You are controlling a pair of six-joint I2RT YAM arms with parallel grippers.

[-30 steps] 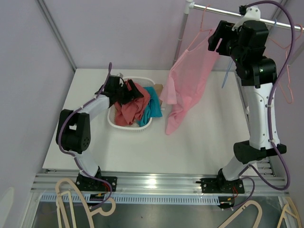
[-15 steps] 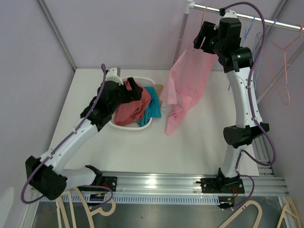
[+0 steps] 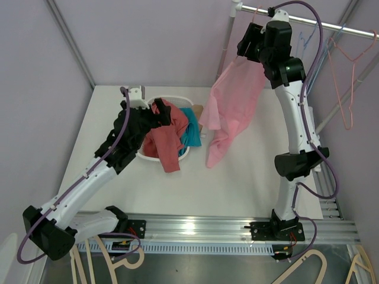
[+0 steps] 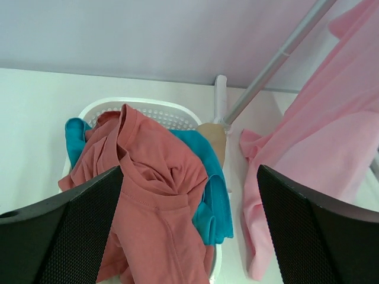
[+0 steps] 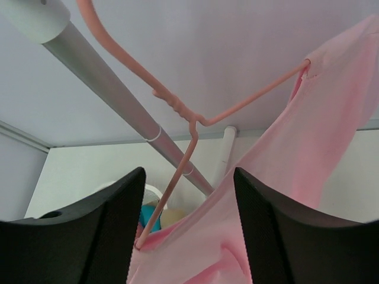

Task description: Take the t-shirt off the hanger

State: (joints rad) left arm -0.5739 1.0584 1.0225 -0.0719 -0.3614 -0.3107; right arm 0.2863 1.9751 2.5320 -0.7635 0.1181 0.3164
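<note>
The pink t-shirt (image 3: 234, 100) hangs from a pink hanger (image 5: 177, 109) on the metal rail (image 5: 112, 92) at the back right, its hem resting on the table. It also shows in the left wrist view (image 4: 314, 148) and the right wrist view (image 5: 296, 154). My right gripper (image 3: 244, 44) is up at the rail, open, jaws on either side of the hanger's neck and the shirt's shoulder (image 5: 189, 236), touching neither. My left gripper (image 3: 159, 112) is open above the basket, with a red shirt (image 4: 154, 195) below its jaws (image 4: 189, 236).
A white basket (image 3: 183, 155) at mid table holds the red shirt (image 3: 169, 142), which spills over its front rim, and a teal cloth (image 3: 190, 133). More hangers (image 3: 346, 89) hang on the rail to the right. Beige hangers (image 3: 89, 248) lie below the table's near edge.
My right gripper has moved left along the rail to the pink hanger. My left arm has lifted and pulled back; the red shirt now hangs over the basket's front rim.
</note>
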